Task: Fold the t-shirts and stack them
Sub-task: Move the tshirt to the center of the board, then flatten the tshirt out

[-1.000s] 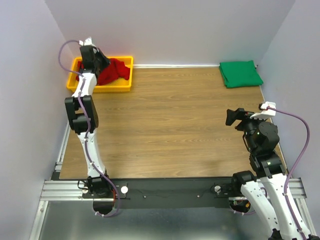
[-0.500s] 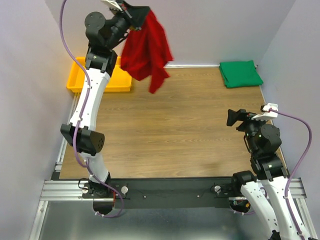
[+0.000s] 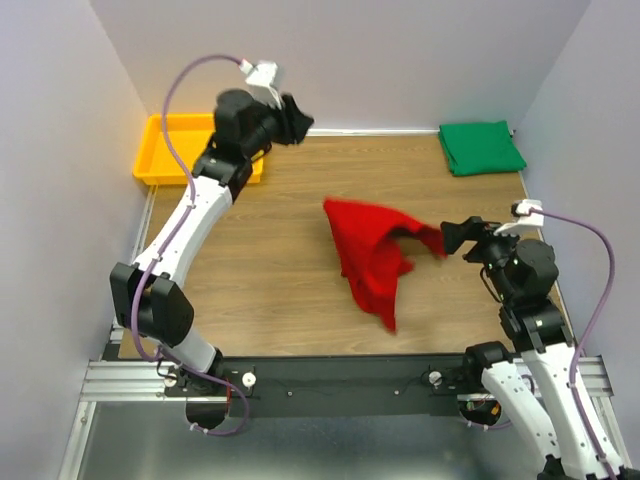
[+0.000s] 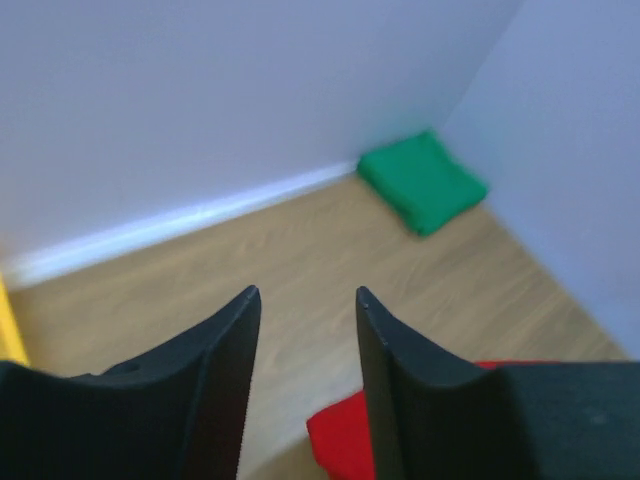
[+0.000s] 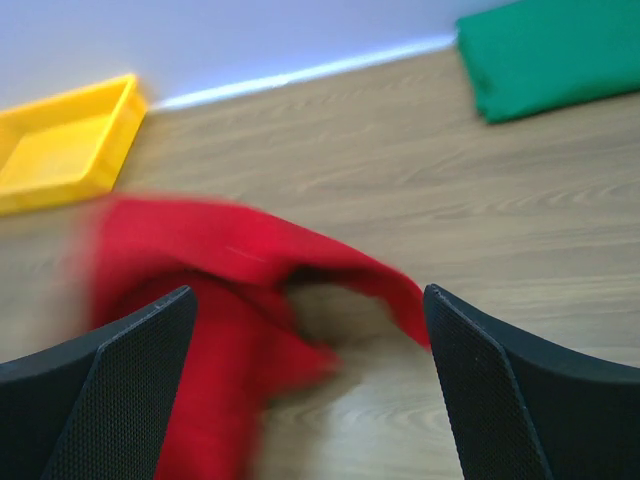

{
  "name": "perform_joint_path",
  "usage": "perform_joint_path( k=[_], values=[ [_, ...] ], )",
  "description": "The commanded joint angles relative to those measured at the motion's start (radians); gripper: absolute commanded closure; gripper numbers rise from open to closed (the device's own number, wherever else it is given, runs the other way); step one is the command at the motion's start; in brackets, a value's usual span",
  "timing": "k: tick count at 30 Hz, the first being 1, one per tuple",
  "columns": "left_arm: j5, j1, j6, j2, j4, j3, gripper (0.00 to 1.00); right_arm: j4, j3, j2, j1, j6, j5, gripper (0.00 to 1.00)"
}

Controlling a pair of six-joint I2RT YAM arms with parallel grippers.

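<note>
In the top view, a red tee [image 3: 368, 262] of soft, rumpled cloth is being shown blurred at the centre of the frame, over a wood-grain table [image 3: 270, 270]; whether it is touching the wood cannot be told. A green tee [image 3: 482, 147] is lying folded into a flat square in the upper right corner. A yellow plastic tray [image 3: 165, 158], rectangular, is sitting at the upper left, partly hidden by the left arm. The left gripper [image 3: 298, 120] is being held high, near the top centre. The right gripper [image 3: 452, 238] is being held just right of the red cloth.

In the left wrist view, the left gripper [image 4: 305, 295] is being shown with its smooth black fingers [image 4: 215, 390] parted, with nothing between them. The green tee [image 4: 422, 182] is appearing at the upper right by the pale wall [image 4: 200, 100], and a corner of the red tee [image 4: 340, 445] at the bottom.

In the right wrist view, the right gripper [image 5: 307, 292] is being shown spread wide, its textured pads [image 5: 110, 390] holding nothing. The red tee [image 5: 220, 250] is being seen beyond them, blurred, with the tray [image 5: 60, 150] at the upper left and the green tee [image 5: 550, 50] at the upper right.
</note>
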Motion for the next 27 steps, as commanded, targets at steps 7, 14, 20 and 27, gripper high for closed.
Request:
perform_joint_path(
  k=[7,14,20,27],
  values=[
    [-0.179,-0.129,-0.007,-0.176,-0.064,-0.394,0.40,-0.091,0.061,0.306,0.005,0.086,-0.347,0.00],
    [-0.283,-0.338,-0.153,-0.277,-0.125,-0.704,0.40,-0.111,0.058,0.583,0.008,0.099,-0.451,0.00],
    [-0.305,-0.571,-0.270,-0.265,-0.195,-0.727,0.26,-0.062,0.069,0.688,0.004,0.221,-0.161,0.00],
    [-0.319,-0.752,-0.258,-0.071,-0.321,-0.562,0.25,0.083,0.124,0.849,-0.131,0.306,-0.058,0.07]
  ],
)
